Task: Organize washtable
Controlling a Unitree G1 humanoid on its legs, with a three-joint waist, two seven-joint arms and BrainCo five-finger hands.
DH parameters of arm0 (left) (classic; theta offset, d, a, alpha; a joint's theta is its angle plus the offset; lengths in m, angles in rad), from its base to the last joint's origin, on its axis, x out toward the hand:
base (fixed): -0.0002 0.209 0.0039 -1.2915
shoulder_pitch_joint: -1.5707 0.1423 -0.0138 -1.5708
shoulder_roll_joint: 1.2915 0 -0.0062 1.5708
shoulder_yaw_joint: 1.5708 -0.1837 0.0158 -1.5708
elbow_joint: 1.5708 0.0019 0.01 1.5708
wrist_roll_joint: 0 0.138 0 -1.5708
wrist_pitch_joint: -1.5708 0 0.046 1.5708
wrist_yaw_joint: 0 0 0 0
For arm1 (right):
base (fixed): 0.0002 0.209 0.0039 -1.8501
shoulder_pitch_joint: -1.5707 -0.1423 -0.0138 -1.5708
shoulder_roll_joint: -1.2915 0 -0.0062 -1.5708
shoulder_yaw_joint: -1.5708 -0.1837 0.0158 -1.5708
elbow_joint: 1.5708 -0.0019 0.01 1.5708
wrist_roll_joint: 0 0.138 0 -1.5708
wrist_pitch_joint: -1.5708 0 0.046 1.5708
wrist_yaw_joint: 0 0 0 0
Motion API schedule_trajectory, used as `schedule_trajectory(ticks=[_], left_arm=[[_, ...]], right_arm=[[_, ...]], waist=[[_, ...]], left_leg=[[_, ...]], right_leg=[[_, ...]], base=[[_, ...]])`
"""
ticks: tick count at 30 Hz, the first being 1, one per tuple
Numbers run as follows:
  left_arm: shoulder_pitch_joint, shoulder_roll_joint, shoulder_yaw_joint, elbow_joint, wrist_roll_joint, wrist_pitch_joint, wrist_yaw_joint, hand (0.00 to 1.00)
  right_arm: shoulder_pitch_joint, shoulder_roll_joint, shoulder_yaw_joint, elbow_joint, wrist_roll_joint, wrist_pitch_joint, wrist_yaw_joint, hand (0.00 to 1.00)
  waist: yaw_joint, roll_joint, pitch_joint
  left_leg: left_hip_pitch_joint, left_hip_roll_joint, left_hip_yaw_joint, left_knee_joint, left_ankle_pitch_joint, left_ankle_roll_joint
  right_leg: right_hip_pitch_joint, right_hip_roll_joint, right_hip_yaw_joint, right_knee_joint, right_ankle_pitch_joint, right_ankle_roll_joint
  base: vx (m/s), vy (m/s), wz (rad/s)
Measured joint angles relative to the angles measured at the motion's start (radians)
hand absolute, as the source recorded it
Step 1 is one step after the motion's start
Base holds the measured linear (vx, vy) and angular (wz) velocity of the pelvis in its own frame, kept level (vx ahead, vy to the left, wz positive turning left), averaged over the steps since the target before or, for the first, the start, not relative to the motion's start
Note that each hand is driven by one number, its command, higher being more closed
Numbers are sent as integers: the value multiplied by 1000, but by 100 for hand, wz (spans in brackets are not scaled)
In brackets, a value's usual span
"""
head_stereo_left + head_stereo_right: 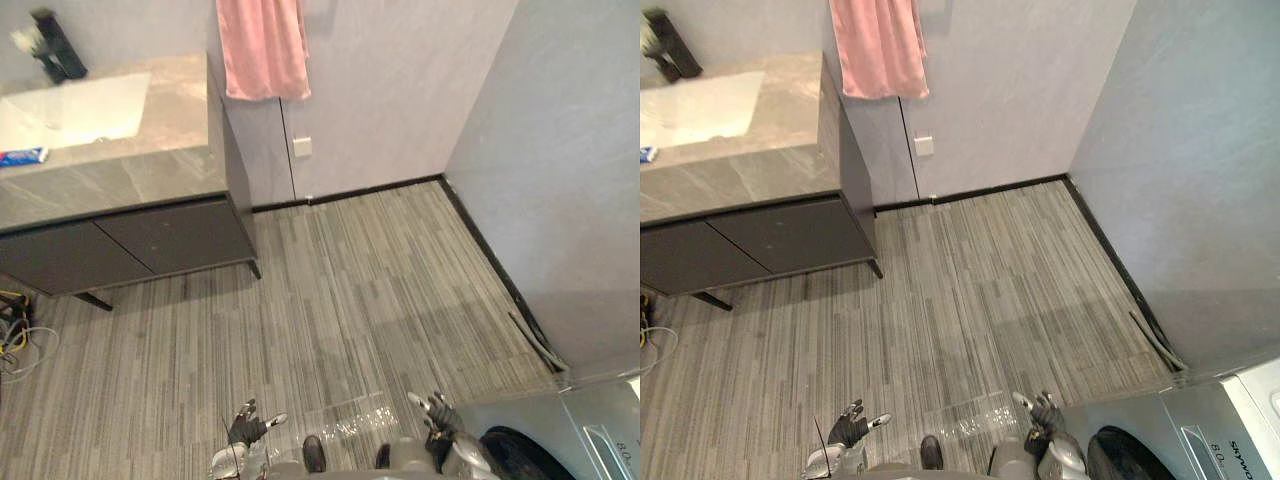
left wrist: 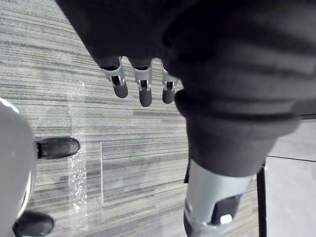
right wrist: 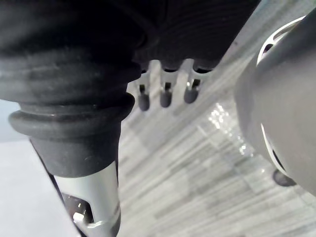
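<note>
The washtable [image 1: 150, 165] stands at the far left, a grey stone top with a white sink [image 1: 75, 108] over dark cabinet doors. A blue and white tube [image 1: 22, 156] lies on the counter by the sink. A black tap [image 1: 55, 45] rises behind the basin. My left hand [image 1: 247, 428] hangs low over the floor, far from the counter, fingers [image 2: 143, 84] straight and holding nothing. My right hand [image 1: 438, 412] hangs the same way, its fingers [image 3: 165, 94] relaxed and empty.
A pink towel [image 1: 263, 45] hangs on the wall right of the counter. A washing machine [image 1: 570, 430] stands at the lower right. Grey walls close the far and right sides. Striped grey flooring [image 1: 340, 300] stretches between me and the cabinet. Loose cables [image 1: 15, 330] lie at the left.
</note>
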Motion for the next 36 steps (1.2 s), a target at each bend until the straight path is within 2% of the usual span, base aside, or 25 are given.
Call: schedule_trajectory(ticks=[2,3,5,8,9,10,11,12,14,15,17,19,20,22,23,24,25,26,27,28,29,30,32,35,36], left_arm=[[-13,2,0,0,0,0,0,0],[-23,2,0,0,0,0,0,0],[-37,2,0,1,1,0,-1,0],[-26,4,7,-1,3,-2,-2,0],[-22,0,11,2,3,-1,-2,0],[-19,-11,16,1,2,-1,-2,0],[-9,-32,54,0,-2,0,-2,0],[17,-49,84,1,-23,3,-2,0],[37,-52,92,-3,-43,9,-3,0],[32,-49,101,-15,-55,7,-3,0],[31,-53,113,-50,-74,-1,-2,0],[31,-68,131,-79,-90,-6,-2,0],[28,-68,137,-88,-98,-5,-2,0],[27,-69,151,-96,-109,-5,-1,0],[31,-73,154,-96,-115,-5,0,0],[36,-77,157,-96,-116,-6,0,0],[39,-80,159,-95,-116,-5,0,0],[42,-86,160,-71,-117,-3,0,0],[42,-82,160,-67,-117,-3,2,0],[33,-60,158,-66,-117,-4,2,0],[30,-52,159,-67,-117,-5,2,0],[16,-34,160,-60,-116,-4,2,0],[23,-29,166,-53,-115,-2,2,0],[50,-28,166,-53,-105,0,1,0],[56,-25,160,-53,-99,1,1,0]], right_arm=[[3,-5,-1,-1,7,0,-2,0],[8,-6,-2,-2,7,0,-2,0],[23,-3,-2,-3,7,1,-1,0],[55,-9,-20,-36,15,5,5,0],[50,-16,-24,-36,8,3,5,0],[46,-23,-25,-30,3,4,5,0],[39,-42,-22,-20,1,6,6,0],[38,-46,-9,-15,-4,6,4,0],[35,-53,2,-9,-4,5,4,0],[28,-50,4,-6,-4,4,2,0],[-2,-62,3,-2,-4,3,-2,0],[-46,-77,1,2,-4,3,-3,0],[-62,-79,-2,2,-4,2,-3,0],[-70,-72,-3,-5,-8,1,-3,0],[-65,-72,-3,-11,-16,-1,-3,0],[-59,-73,-2,-17,-26,-1,-3,0],[-52,-75,-1,-22,-26,-1,-3,0],[-28,-84,1,-28,-27,0,-4,0],[-7,-79,1,-27,-27,2,-6,0],[30,-52,7,-18,-27,4,-7,0],[33,-48,8,-16,-27,4,-6,0],[37,-19,9,-11,-30,5,-6,0],[38,-6,9,-8,-35,5,1,0],[39,-3,8,-2,-44,1,4,0],[38,-3,6,0,-43,1,4,0]], waist=[[-3,-1,3],[-9,-10,12],[-20,-28,19],[-51,-15,3],[-46,7,-8],[-35,21,-7],[-17,52,-7],[-12,68,-6],[15,60,0],[24,43,9],[33,22,16],[50,22,16],[67,21,16],[67,10,21],[66,9,17],[71,15,7],[74,23,1],[81,45,-10],[84,48,-26],[78,-12,-49],[77,-20,-51],[75,-49,-57],[78,-53,-63],[86,-45,-83],[80,-51,-89]], left_leg=[[22,20,-13,17,-29,-32],[63,24,-19,17,-52,-55],[124,22,-28,18,-93,-99],[176,72,-67,65,-190,-137],[116,109,-77,213,-194,-156],[68,137,-76,321,-183,-175],[-27,196,-66,563,-106,-187],[-113,261,-55,798,9,-182],[-179,329,-8,1057,4,-179],[-211,340,44,1125,-12,-153],[-270,334,120,1143,-54,-114],[-352,321,179,1066,-86,-114],[-392,314,198,950,-89,-109],[-407,265,184,683,-81,-115],[-394,226,162,468,-43,-136],[-392,199,139,289,20,-138],[-396,197,130,232,43,-132],[-402,201,99,220,166,-87],[-399,193,99,229,220,-71],[-397,144,102,230,261,-40],[-396,135,102,227,260,-39],[-394,101,107,250,234,-11],[-392,96,124,308,182,10],[-352,75,133,365,65,13],[-329,50,116,344,40,22]], right_leg=[[-24,2,-5,-123,79,11],[-31,-6,-5,-217,154,25],[-53,-22,-6,-289,217,19],[-105,1,12,-192,266,-61],[-118,22,6,-137,292,-96],[-109,39,-3,-132,279,-116],[-64,90,-16,-143,247,-149],[10,140,-15,-174,219,-177],[137,195,17,-233,203,-199],[230,210,49,-278,198,-206],[331,213,106,-341,196,-209],[388,216,165,-386,196,-210],[430,217,190,-408,193,-205],[497,197,202,-415,158,-151],[528,182,202,-426,127,-114],[557,170,201,-445,83,-101],[570,169,199,-453,55,-100],[605,170,210,-459,16,-79],[615,165,212,-456,7,-65],[619,108,200,-435,1,-45],[615,100,195,-426,5,-39],[610,64,178,-385,42,-1],[605,54,183,-332,77,2],[500,22,182,-14,104,36],[398,-11,194,196,187,101]], base=[[354,-28,20],[456,-75,24],[575,-208,42],[727,-381,59],[561,-350,28],[696,-477,-2],[717,-459,-33],[734,-414,-46],[729,-378,-68],[689,-362,-64],[609,-242,-67],[529,-100,-90],[559,16,-86],[526,73,-72],[376,154,-81],[291,137,-91],[397,269,-93],[346,252,-56],[539,350,-19],[378,202,15],[553,283,47],[533,290,43],[408,241,27],[337,217,18],[215,137,40]])
